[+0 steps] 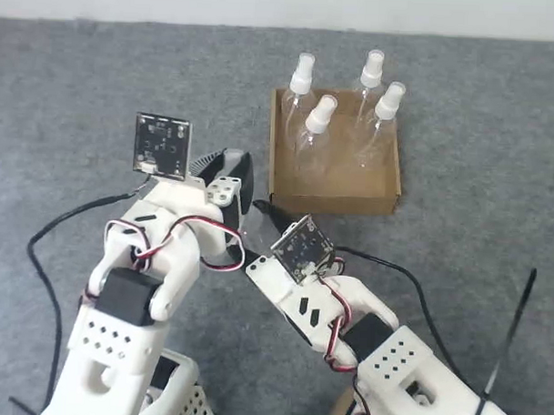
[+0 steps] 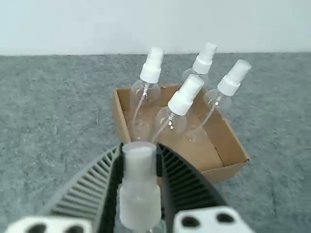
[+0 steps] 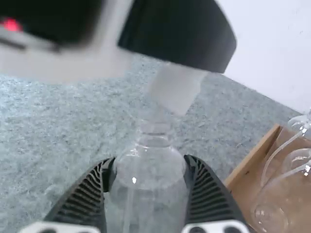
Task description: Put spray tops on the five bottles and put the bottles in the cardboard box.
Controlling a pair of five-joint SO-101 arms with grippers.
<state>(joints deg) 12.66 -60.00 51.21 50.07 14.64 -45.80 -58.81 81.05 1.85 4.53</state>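
My left gripper is shut on a white spray top, holding it straight above the neck of a clear bottle. That bottle stands between the ribbed fingers of my right gripper, which is shut on it. The spray top hangs just over the bottle's threaded neck, its thin tube running down inside. In the high view both grippers meet just in front of the cardboard box, at about its near left corner. Several capped bottles stand upright in the box.
Grey carpet covers the whole work surface. A white perforated part of my left arm shows at the near edge. Black cables trail across the carpet on both sides.
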